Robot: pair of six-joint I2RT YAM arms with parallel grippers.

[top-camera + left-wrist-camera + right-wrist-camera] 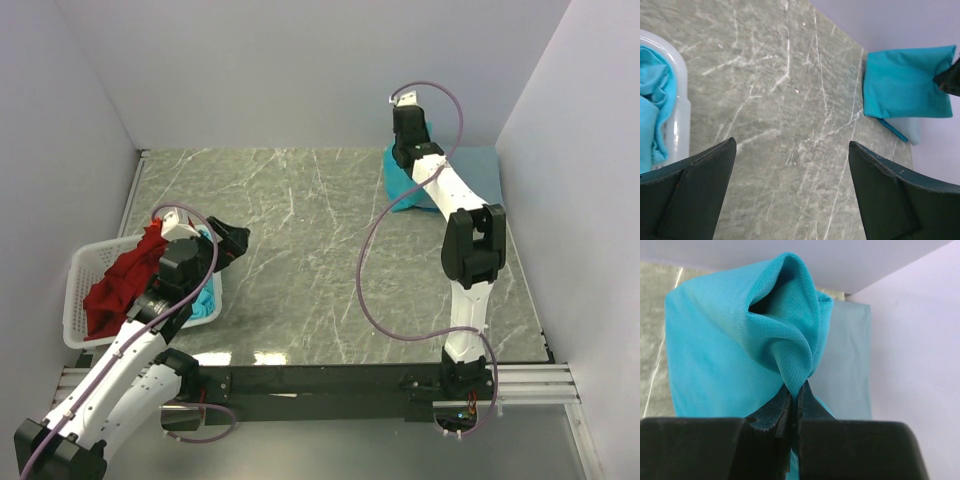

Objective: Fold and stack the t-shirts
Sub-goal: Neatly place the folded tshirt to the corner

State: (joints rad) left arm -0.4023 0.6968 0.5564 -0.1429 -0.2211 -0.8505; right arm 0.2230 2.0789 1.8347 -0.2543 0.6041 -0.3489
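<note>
Pinching a teal t-shirt (715, 350) fold, right gripper (794, 402) is clamped tight; cloth bunches straight ahead of its jaws, over grey-blue t-shirt (850, 355); left gripper (792, 150) gapes empty, well apart.

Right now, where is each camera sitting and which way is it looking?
Top: above and behind, looking down at the table; shows left arm and right arm.
Left wrist: on the left arm, facing across the table; its open left gripper frames the view.
Right wrist: on the right arm, facing the teal t-shirt pinched in the right gripper.
Shared: all three show that teal t-shirt.
</note>
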